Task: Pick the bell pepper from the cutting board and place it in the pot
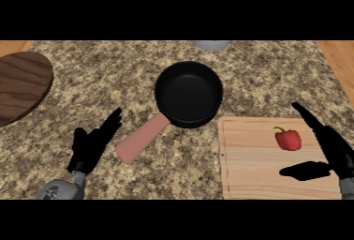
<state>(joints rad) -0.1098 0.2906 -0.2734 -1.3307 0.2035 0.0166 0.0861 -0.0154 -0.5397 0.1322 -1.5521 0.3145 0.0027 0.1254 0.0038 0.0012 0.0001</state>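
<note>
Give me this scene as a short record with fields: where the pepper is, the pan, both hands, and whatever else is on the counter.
pepper: red bell pepper, green stem, lying on the light wooden cutting board, upper right part
pot: black round pan with a pinkish handle, left of and above the board, nothing in it
right hand: open, over the board's right edge, beside the pepper, not touching it
left hand: open, fingers up, over the speckled granite counter
other: dark round wooden board at far left; grey object at the top edge
</note>
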